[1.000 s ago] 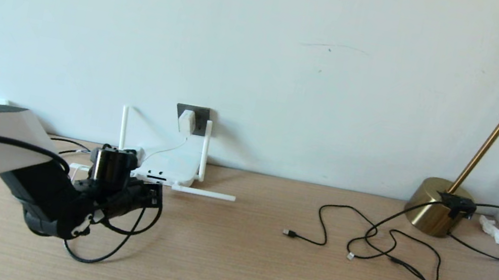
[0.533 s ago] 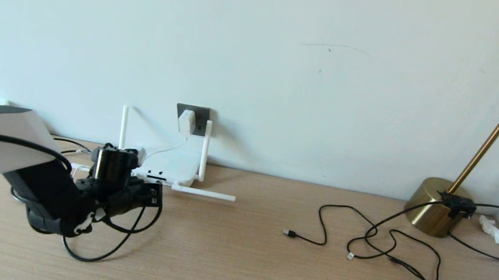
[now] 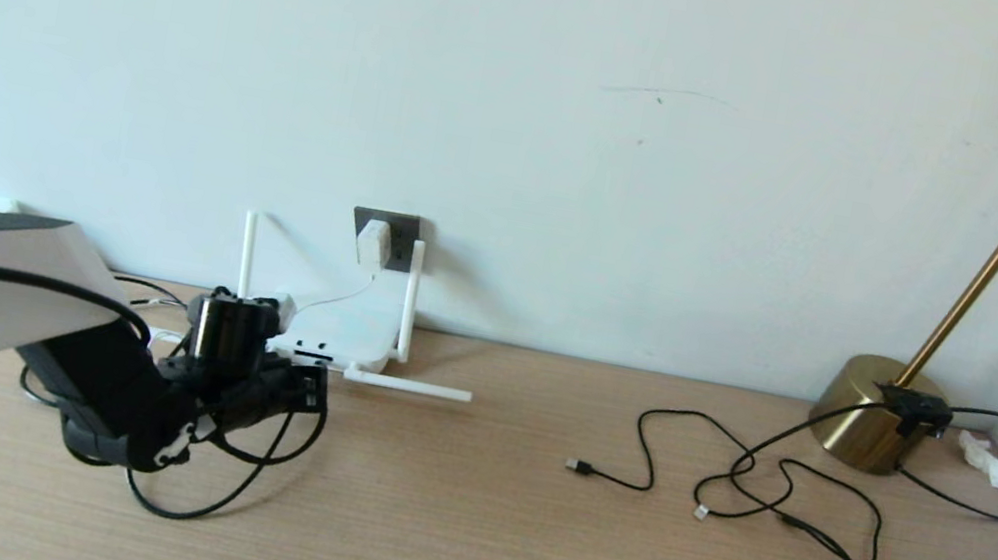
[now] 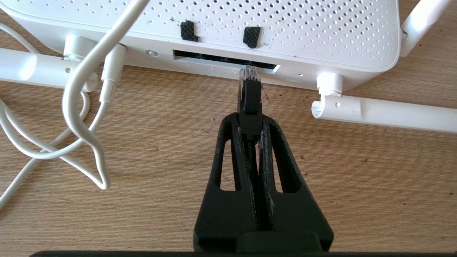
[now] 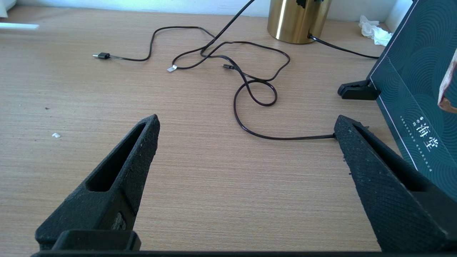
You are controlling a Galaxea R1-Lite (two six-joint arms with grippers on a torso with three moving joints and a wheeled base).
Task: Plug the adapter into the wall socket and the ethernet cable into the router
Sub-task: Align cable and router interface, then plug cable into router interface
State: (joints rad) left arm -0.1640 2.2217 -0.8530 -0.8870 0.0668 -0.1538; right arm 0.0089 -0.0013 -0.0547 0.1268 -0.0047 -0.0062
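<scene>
Fingers point(image 4: 235, 132) of left gripper point(image 4: 250, 123), matte black ribbed wedges, clenched on the black boot of the ethernet cable point(image 4: 250, 101); its clear plug tip is at the mouth of the dark port slot on the router point(image 4: 285, 39), whether seated cannot tell. Router: white perforated shell, rounded edge, two small black pads on top, round white stick antennas lying either side. Thin white cord point(image 4: 76, 107) loops on wood-grain desk point(image 4: 357, 178), barrel plug in router's edge.

Right wrist view: right gripper point(image 5: 246, 121) fingers released, spread wide, textured black, hovering over the desk. Thin black cables point(image 5: 250, 82) tangled ahead, brass lamp point(image 5: 298, 18) cylinder base, dark teal box point(image 5: 417, 92) beside.

Head view: left gripper point(image 3: 308, 390) low at the router point(image 3: 338, 334) front. Adapter point(image 3: 373, 242), white rounded block, sits in grey square socket point(image 3: 401, 228) on the wall behind the router. Black cable loops under the left arm.
</scene>
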